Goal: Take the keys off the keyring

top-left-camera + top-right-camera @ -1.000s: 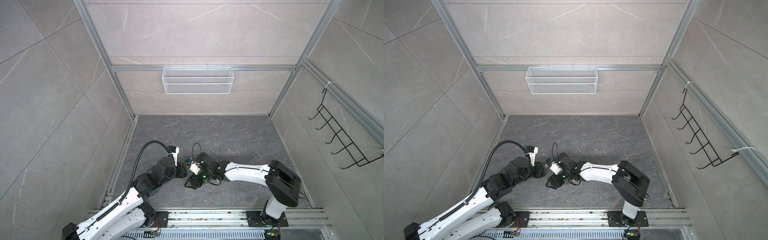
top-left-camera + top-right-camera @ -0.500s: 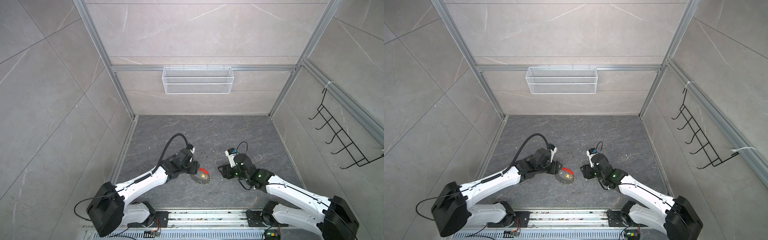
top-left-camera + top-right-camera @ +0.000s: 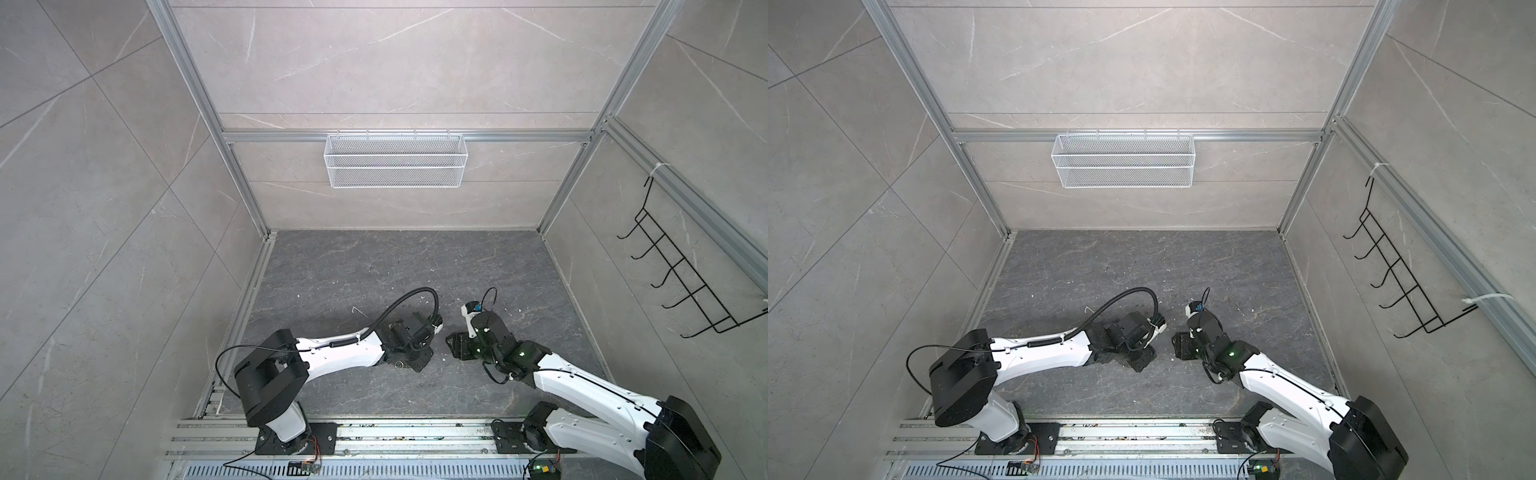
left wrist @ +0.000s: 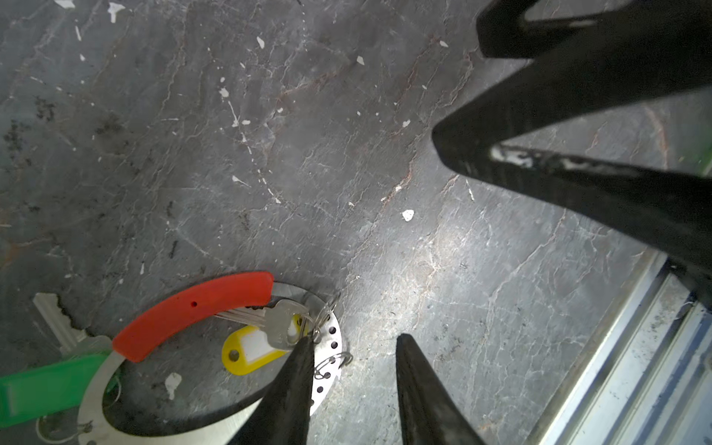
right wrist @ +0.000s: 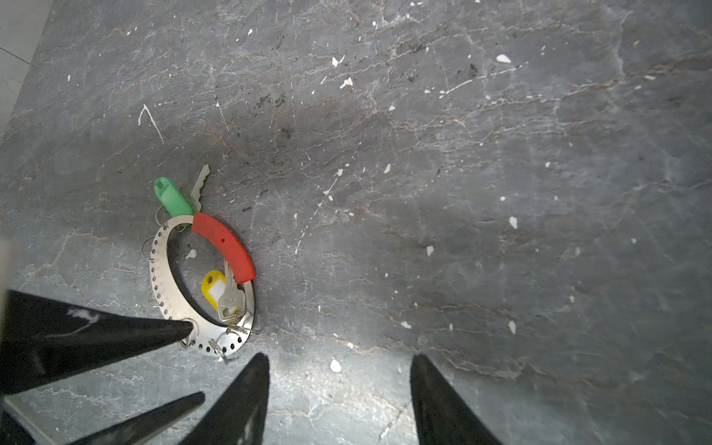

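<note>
This is a robotics lab test cell: grey tile walls (image 3: 395,62) framed in aluminium profiles (image 3: 199,95) box in a dark stone-look floor (image 3: 374,266), a wire basket (image 3: 394,160) and a black hook rack (image 3: 681,282) hang on them, and the left arm (image 3: 340,355) and right arm (image 3: 582,384), 2 in all, are bolted to a front rail (image 3: 415,434).

A narrow gap of bare bench (image 5: 501,192) parted the left gripper (image 4: 353,338) from the right gripper (image 5: 341,360). Ahead of the right gripper the bench ran open, carrying only pale flecks. Beside it lay the keyring (image 5: 162,281), flat, with one of the left gripper's fingers (image 5: 115,339) on its rim, blocking that side. The yellow-tagged key (image 5: 213,289) filled part of the hoop; the green-tagged key (image 5: 173,198) lay outside, beyond the red sleeve (image 5: 225,246). Between the right gripper's parted jaws was bare bench.
</note>
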